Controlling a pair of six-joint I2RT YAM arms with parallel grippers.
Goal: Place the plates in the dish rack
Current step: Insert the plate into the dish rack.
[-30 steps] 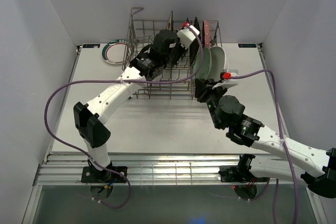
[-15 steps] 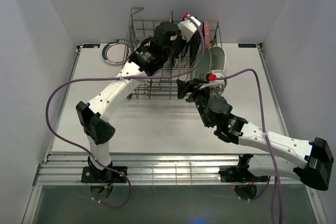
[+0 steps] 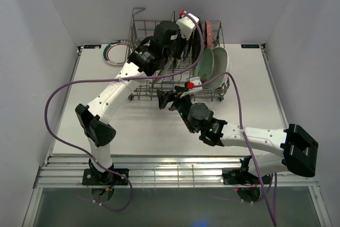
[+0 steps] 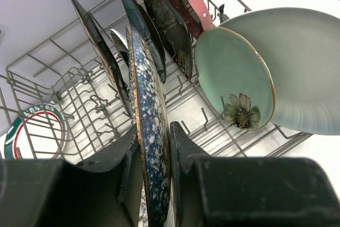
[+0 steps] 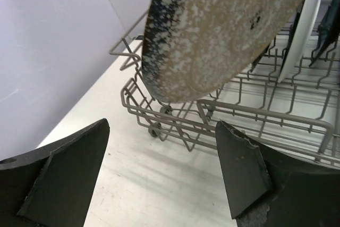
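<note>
The grey wire dish rack (image 3: pixel 139 28) stands at the back of the table. My left gripper (image 3: pixel 179 42) reaches in from above, shut on a speckled plate (image 4: pixel 146 78) that it holds tilted on edge above the rack; its mottled face (image 5: pixel 223 25) fills the top of the right wrist view. A mint round plate (image 3: pixel 205 63), a white oval plate (image 3: pixel 221 59), a pink plate (image 3: pixel 209 33) and dark square plates (image 4: pixel 164 19) stand in the rack. My right gripper (image 3: pixel 167 99) hovers open and empty over the table, just in front of the rack's front rail (image 5: pixel 175 123).
A white plate with a green-and-red rim (image 3: pixel 117 52) lies flat on the table left of the rack. White walls close in the table on three sides. Purple cables loop from both arms.
My right gripper has opened wide and swung left, from beside the mint and white plates to the rack's front. The left gripper has shifted slightly back and up, still holding the speckled plate.
</note>
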